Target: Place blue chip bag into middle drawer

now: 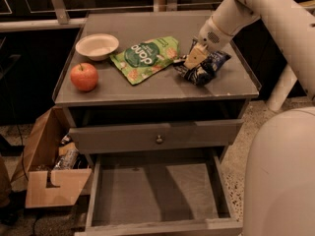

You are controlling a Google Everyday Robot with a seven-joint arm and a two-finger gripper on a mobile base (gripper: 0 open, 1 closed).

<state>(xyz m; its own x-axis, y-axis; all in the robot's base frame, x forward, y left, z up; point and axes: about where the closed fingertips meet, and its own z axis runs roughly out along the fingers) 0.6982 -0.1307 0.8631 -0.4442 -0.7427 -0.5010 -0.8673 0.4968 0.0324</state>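
Observation:
The blue chip bag (pixel 205 69) lies crumpled on the right side of the grey cabinet top (pixel 123 90). My gripper (pixel 195 58) comes down from the upper right and is shut on the bag's left end, right at the surface. The middle drawer (pixel 152 193) stands pulled out below, low in the view, its flat grey floor bare. The bag is well above and behind the drawer's opening.
A green snack bag (pixel 145 58), a white bowl (pixel 97 45) and a red apple (pixel 84 76) share the cabinet top. A drawer front with a round knob (pixel 159 139) sits above the open drawer. A cardboard box (pixel 49 178) stands at the left, and my white body (pixel 283 181) at the right.

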